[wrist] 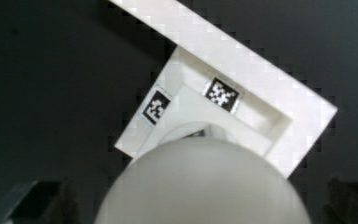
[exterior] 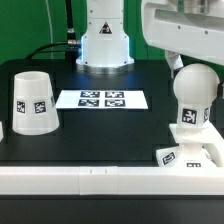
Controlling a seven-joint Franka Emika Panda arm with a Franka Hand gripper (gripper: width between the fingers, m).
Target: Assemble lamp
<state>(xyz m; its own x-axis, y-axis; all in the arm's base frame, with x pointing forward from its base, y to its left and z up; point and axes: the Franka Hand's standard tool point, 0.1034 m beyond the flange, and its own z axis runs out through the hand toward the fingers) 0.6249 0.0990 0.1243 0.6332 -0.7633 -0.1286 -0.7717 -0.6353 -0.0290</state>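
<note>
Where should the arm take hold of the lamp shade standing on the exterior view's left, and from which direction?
Probably from straight above, with the fingers closing across the shade near its narrower top end. It stands upright on the table with its wider end down, so the taper makes the top the slimmest part to span, and the side walls there are nearly vertical.

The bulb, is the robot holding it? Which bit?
No, it is not holding the bulb. The jaws stand on either side of the bulb's round top, over the base, but no firm grip shows.
</note>
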